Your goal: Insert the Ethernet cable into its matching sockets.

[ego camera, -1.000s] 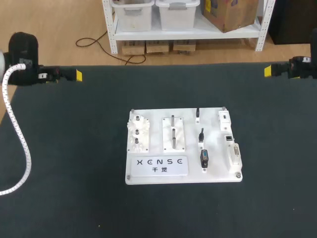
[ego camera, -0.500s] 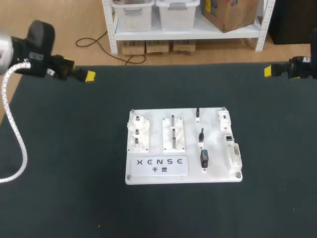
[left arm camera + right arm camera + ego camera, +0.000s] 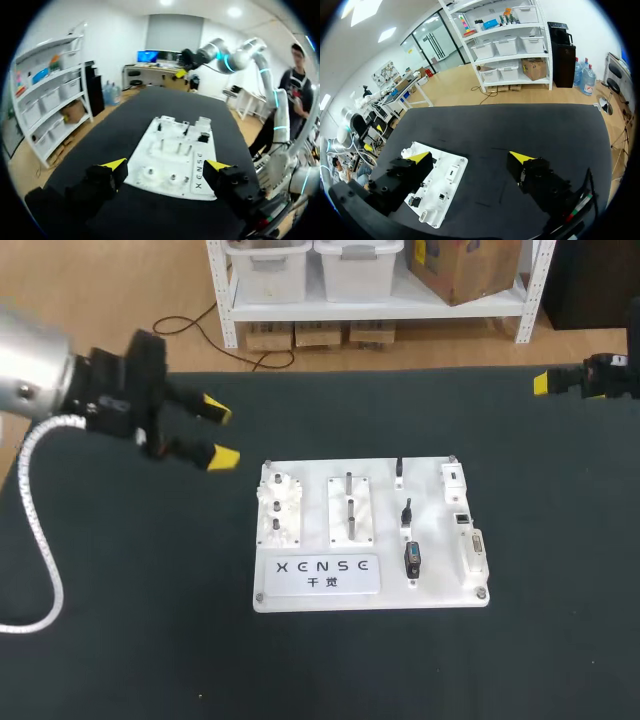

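**Line up over the plug column before you commit**

Your left gripper (image 3: pixel 220 432) hangs over the table (image 3: pixel 130 620) just off the far left corner of the white practice board (image 3: pixel 440 592). Its yellow-tipped fingers are spread wide and hold nothing. Your right gripper (image 3: pixel 469 157) sits at the far right edge of the table, well apart from the board, equally wide and empty.

The step in hand looks like the approach to the pick. Three small black plugs stand in a column right of the board's middle: far (image 3: pixel 399 470), middle (image 3: pixel 406 510) and near (image 3: pixel 412 558). The Ethernet cable is probably one of them, but they are too small to tell which, so confirm in the left wrist view once you are closer. Carry the fingers across the board above the three metal posts (image 3: pixel 350 502), then square them to the plug's flat sides and grip low on its body.

The board is the only holder here:
- White peg blocks (image 3: pixel 277 512) stand on its left side.
- The post plate is next to them, with a nameplate (image 3: pixel 326 574) along the near edge.
- The right edge carries a row of sockets. A small dark-faced one (image 3: pixel 463 518) is the likeliest Ethernet match, and it appears empty.
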